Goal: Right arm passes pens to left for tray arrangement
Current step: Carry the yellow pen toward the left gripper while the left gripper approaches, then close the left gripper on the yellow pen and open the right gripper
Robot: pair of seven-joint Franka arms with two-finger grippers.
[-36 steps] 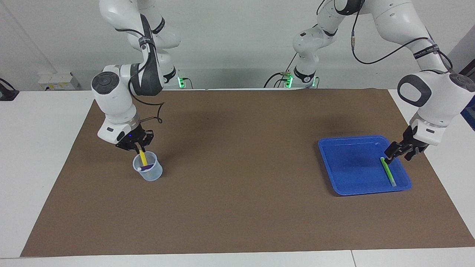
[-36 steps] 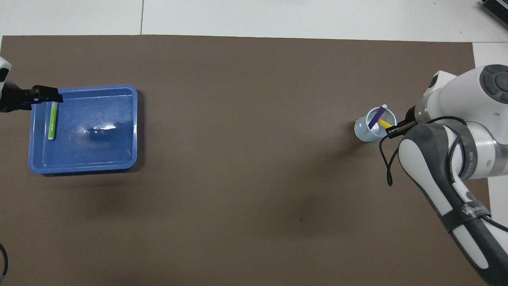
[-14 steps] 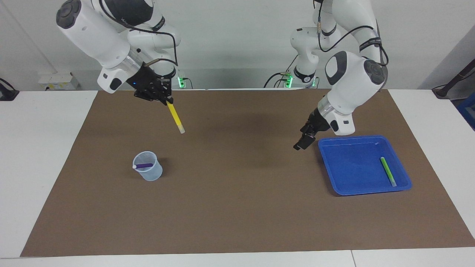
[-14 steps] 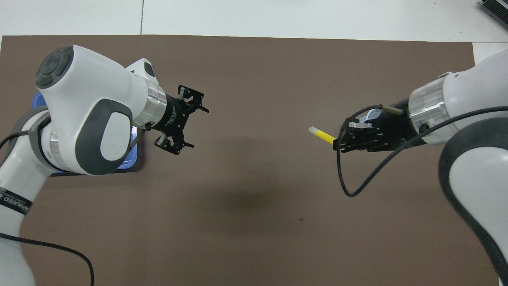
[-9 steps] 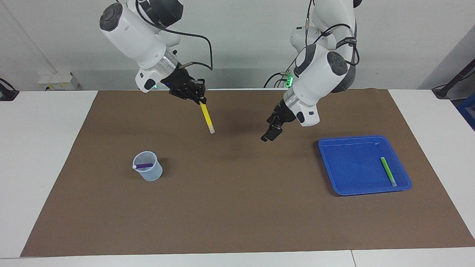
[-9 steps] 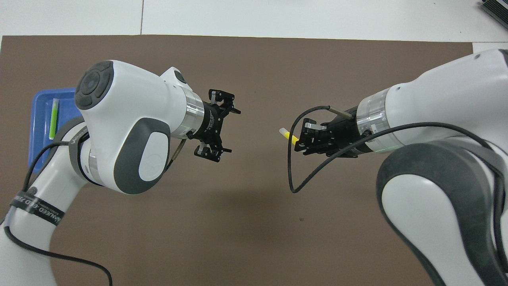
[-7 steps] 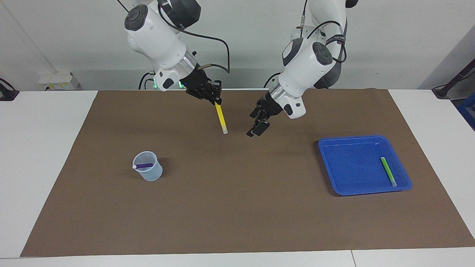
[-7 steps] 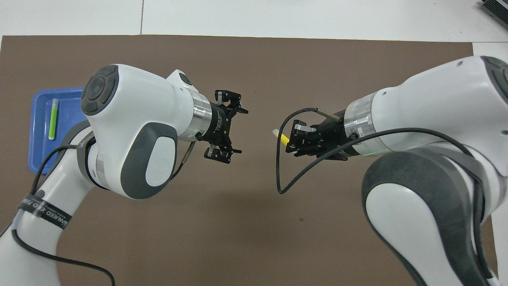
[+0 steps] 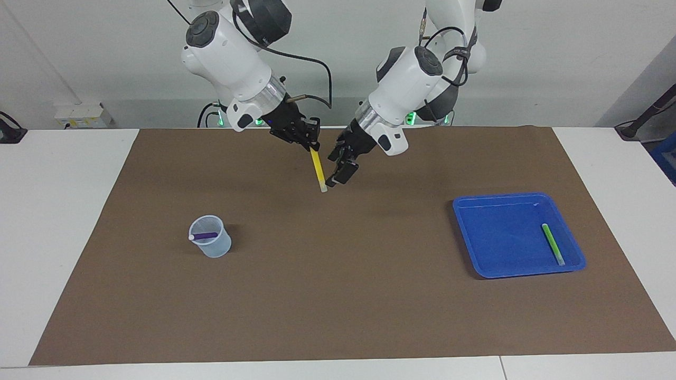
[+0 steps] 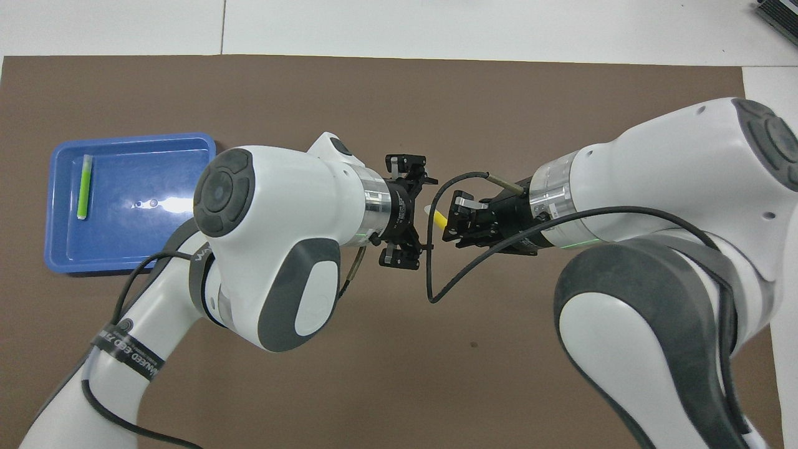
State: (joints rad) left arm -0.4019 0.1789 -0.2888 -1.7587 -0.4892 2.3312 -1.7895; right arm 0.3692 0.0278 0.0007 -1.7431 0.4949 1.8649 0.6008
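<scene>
Toward the right arm's end of the tabletop point(image 9: 338, 316), on the brown mat point(image 9: 338, 274): translucent cup point(image 9: 210, 237) with the purple pen point(image 9: 205, 236) lying across its inside, pale tip at the rim.

Above the mat's middle, raised: right gripper point(image 9: 311, 143) clenched on the top of the yellow pen point(image 9: 318, 170), pen hanging steeply, pale tip lowest. Right arm point(image 9: 232, 58) bent over from its base, wrist angled down toward the middle.

Just beside the pen's lower half: left gripper point(image 9: 338, 174), jaws spread wide, nothing in them. In the overhead view, fingers point(image 10: 404, 163) either side of the pen's line, pale tip between the two grippers. Contact with the pen: cannot tell. Left arm point(image 9: 406, 79) reaching in from its own side, wrist tilted down toward the pen.

At the left arm's end: blue tray point(image 9: 478, 266), green pen point(image 9: 552, 244) lying flat inside along the edge nearest the table's end, rest of the tray bare.

Risks from here, as judgement:
- Slipping or twisting, if closed on the tapered pale tip rather than the yellow barrel.
- A drop onto the mat, if the right gripper lets go before the left has a firm hold.
- A knock sideways out of line, if one open finger meets the slanted pen first.
- Fingertip collision between the two grippers, given how near they hang.
</scene>
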